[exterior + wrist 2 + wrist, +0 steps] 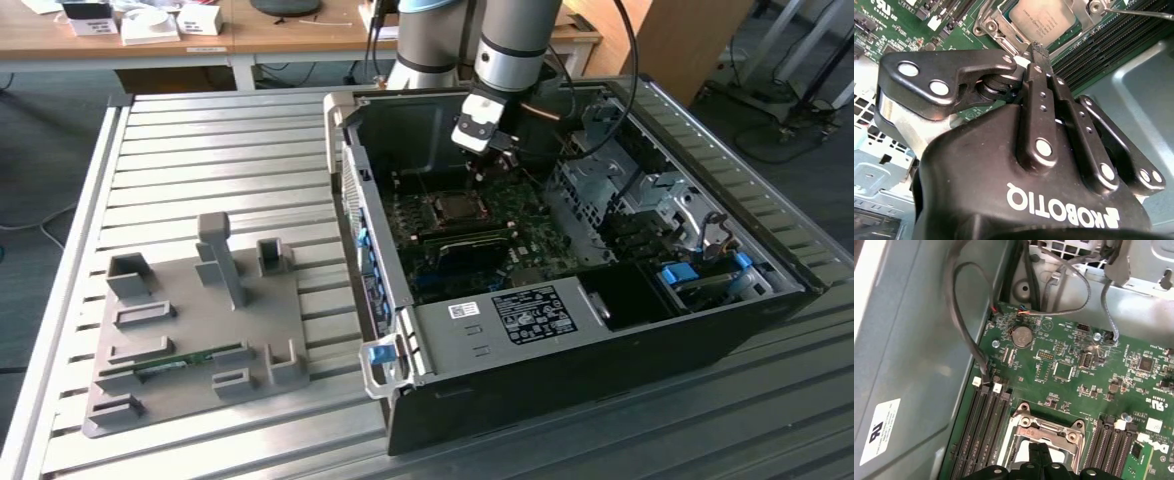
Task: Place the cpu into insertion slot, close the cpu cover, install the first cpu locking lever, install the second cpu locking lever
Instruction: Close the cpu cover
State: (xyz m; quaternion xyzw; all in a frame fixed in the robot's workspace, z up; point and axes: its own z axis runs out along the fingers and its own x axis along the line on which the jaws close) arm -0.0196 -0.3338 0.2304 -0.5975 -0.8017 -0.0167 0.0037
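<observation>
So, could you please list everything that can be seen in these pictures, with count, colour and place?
table: one, silver slatted metal, under everything.
computer case: one, black, side open, on the table at the exterior view's right.
fixture tray: one, grey, at the exterior view's left of the case.
memory stick: one, green, lying in the tray.
circuit board: one, green, inside the case.
cpu: one, silver-grey, on the board.
cpu cover: one, silver, framing the cpu.
memory slots: several, black, on both sides of the cpu.
coin battery: one, silver, on the board.
cables: several, black and grey, by the case wall.
gripper: one, black, shut, tip near the cpu's edge.
arm: one, grey, reaching into the case.
</observation>
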